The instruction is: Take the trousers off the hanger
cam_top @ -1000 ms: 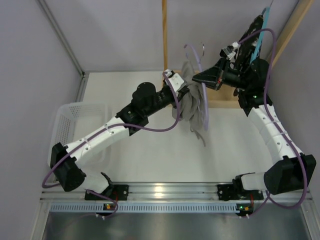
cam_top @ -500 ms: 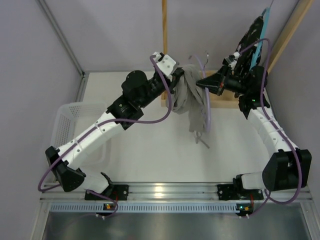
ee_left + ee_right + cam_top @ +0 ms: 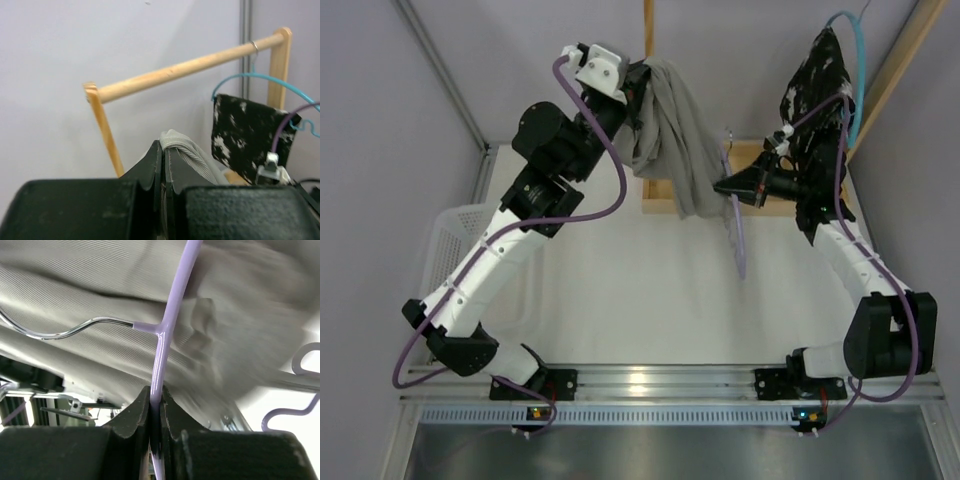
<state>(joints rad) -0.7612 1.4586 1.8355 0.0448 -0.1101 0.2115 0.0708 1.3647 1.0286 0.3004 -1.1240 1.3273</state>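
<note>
The grey trousers hang in the air from my left gripper, which is raised high at the back and shut on their top edge. My right gripper is shut on the lilac plastic hanger, whose bar runs between its fingers. The hanger's lower end sticks out below the cloth. In the right wrist view the grey cloth fills the background behind the hanger, and its metal hook shows at the left.
A wooden clothes rail stands at the back. A black and white garment hangs on a teal hanger at its right. A white basket sits at the table's left.
My left gripper has risen up and to the back left with the trousers, drawing the cloth up off the hanger. My right gripper has lowered slightly with the hanger.
</note>
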